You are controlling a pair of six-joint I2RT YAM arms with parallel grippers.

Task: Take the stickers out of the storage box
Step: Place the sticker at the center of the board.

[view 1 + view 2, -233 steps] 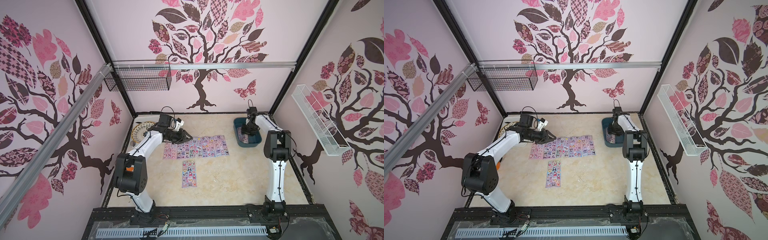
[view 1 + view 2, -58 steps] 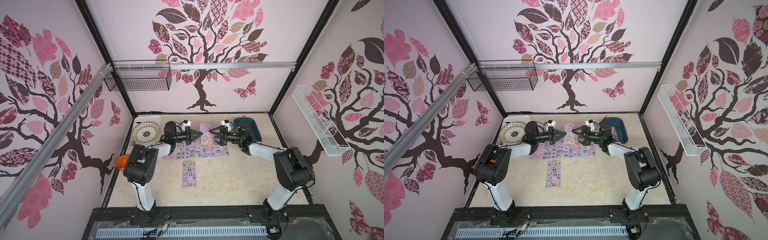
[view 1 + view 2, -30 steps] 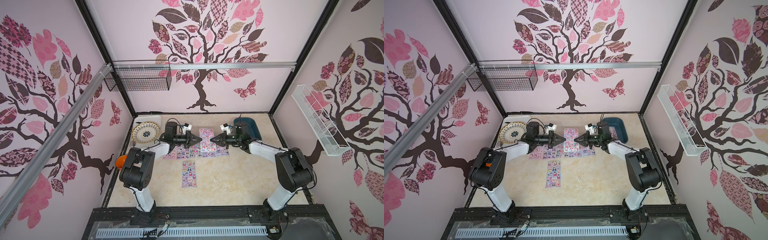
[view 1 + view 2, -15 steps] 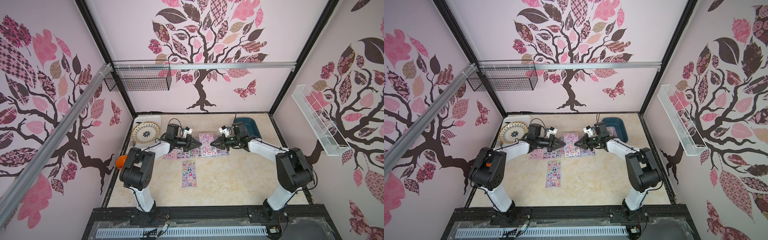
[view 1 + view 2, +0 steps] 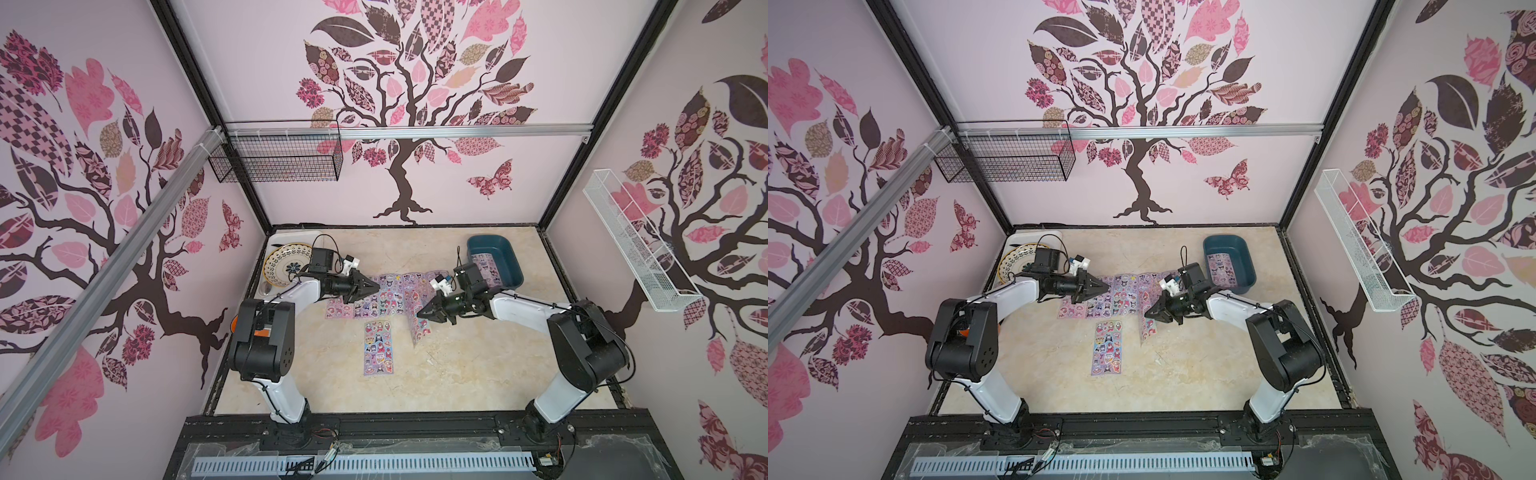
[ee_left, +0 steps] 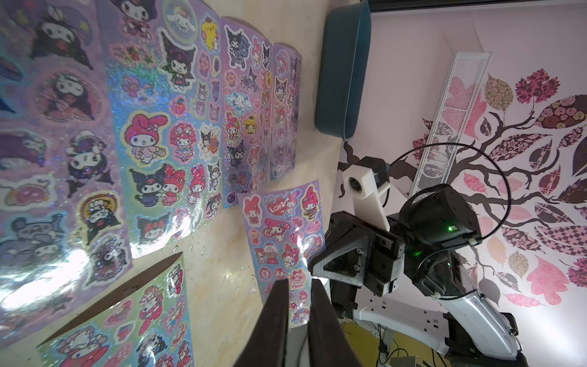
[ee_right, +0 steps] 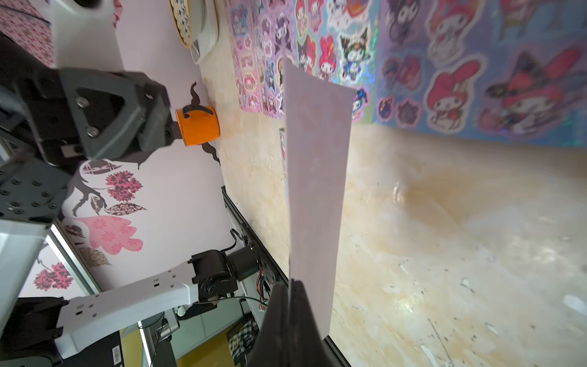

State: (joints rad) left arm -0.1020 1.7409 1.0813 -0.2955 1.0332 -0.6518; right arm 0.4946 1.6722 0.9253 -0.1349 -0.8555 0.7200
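Note:
The teal storage box stands at the back right with one sheet of stickers lying in it. Several sticker sheets lie in a row mid-table, and one more sheet lies nearer the front. My right gripper is shut on the edge of a pink sheet, which hangs from it on edge, its lower end at the table. My left gripper hovers over the row, apart from that sheet, its jaws a narrow gap apart with nothing between them.
A patterned plate on a white tray sits at the back left. An orange cup stands by the left wall. A black wire basket and a white one hang on the walls.
A second ago both grippers held the pink sheet up between them. The left has let go and parted its jaws. The right has carried the sheet down and toward the front.

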